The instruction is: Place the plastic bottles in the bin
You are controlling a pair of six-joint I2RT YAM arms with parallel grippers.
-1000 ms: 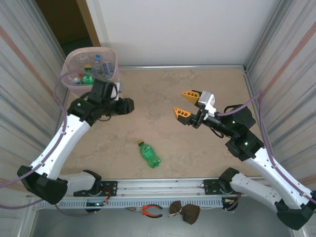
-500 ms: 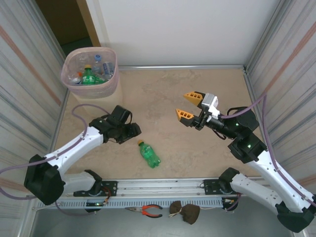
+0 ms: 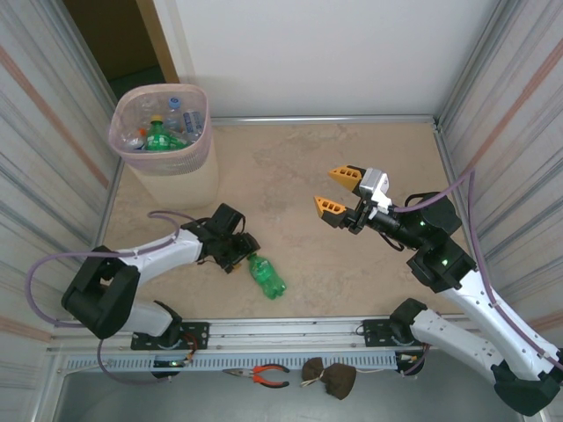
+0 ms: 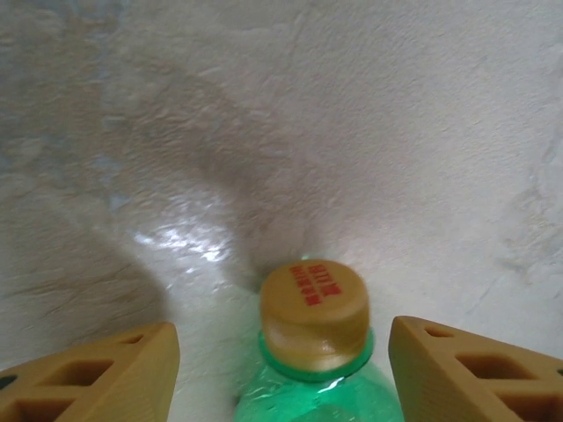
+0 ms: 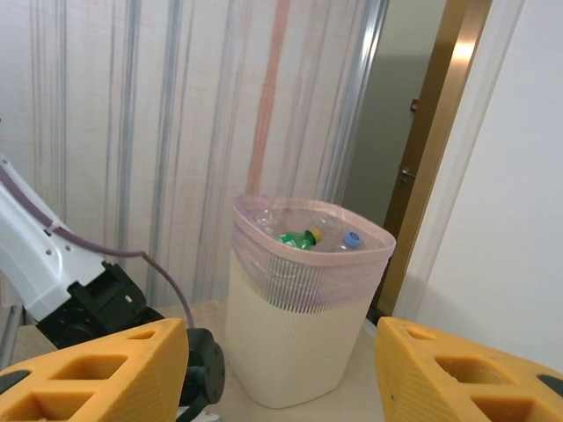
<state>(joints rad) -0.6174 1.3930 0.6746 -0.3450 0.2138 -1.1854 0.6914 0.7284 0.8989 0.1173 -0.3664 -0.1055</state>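
Bottle (image 3: 266,275) on table (image 3: 290,167), bin (image 3: 180,180) behind-left

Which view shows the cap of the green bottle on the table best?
Left wrist: the cap sits close up, red print visible, between the open fingers of the left gripper. Top external shows the green bottle lying on the table, its cap hidden by the left gripper.

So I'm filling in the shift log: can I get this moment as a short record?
loose bottle: green bottle, lying on the table
left pincer: open, fingers either side of its yellow cap, not touching
right pincer: open, empty, over the table
bin: far left corner, several bottles inside
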